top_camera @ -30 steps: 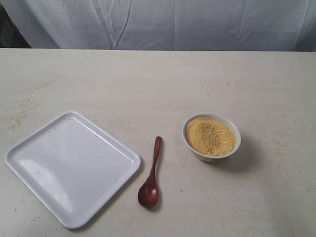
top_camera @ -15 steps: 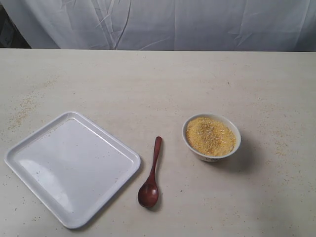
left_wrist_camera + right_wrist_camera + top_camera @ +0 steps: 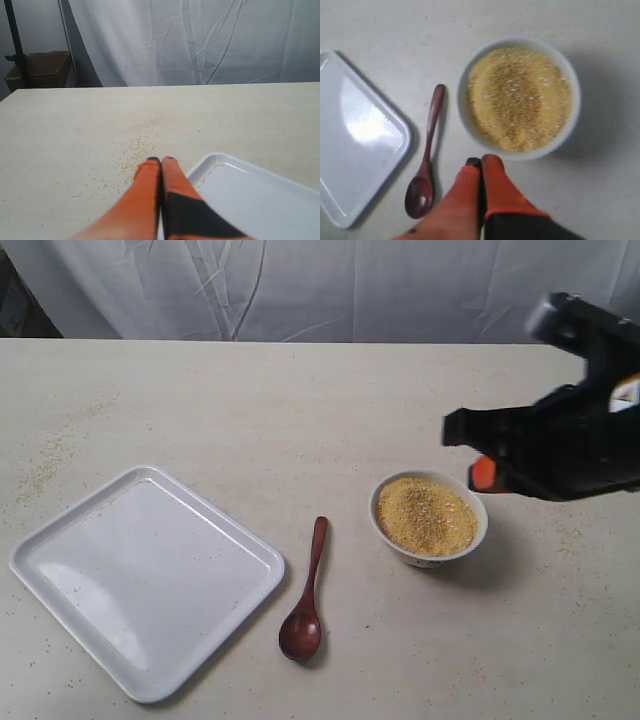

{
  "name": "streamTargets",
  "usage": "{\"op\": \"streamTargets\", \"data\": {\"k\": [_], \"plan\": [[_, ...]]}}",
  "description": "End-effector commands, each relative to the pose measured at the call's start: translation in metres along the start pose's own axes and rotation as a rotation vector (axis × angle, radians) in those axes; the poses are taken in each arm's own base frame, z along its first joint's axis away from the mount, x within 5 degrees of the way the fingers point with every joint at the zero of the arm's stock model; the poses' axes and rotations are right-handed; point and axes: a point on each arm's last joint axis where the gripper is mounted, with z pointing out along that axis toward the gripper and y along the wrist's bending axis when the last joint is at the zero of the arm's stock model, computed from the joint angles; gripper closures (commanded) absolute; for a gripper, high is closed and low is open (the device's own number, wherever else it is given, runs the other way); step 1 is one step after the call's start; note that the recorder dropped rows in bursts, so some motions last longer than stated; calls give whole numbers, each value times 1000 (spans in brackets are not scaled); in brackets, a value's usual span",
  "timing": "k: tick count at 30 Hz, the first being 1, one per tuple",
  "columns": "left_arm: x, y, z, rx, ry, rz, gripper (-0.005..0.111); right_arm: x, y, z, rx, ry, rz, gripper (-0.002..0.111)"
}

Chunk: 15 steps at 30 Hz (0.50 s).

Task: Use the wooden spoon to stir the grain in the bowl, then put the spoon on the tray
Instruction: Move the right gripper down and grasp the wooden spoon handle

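The dark wooden spoon lies flat on the table between the tray and the bowl, scoop toward the front edge. Yellow grain fills the small white bowl in a mound. My right gripper hovers shut and empty over the bowl's far right side. The right wrist view looks down on the spoon, the bowl with its grain, and the shut right gripper. My left gripper is shut and empty, raised and facing a corner of the tray; the exterior view does not show it.
Loose grains are scattered on the pale table past the tray's corner. A white cloth hangs behind the table's far edge. A dark stand and a box sit off the table.
My right arm has come into the exterior view from the right and now hangs over the bowl. Spoon, bowl and tray have not moved.
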Motion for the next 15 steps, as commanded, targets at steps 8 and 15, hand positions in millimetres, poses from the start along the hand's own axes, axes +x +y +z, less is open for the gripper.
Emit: {"op": "streamTargets", "data": {"k": [8,15], "plan": [[1,0,0,-1,-5,-1,107,-15,110,112,78,189,-201,109],[1,0,0,-1,-5,-1,107,-19,121,174,356,231,-116,86]]}}
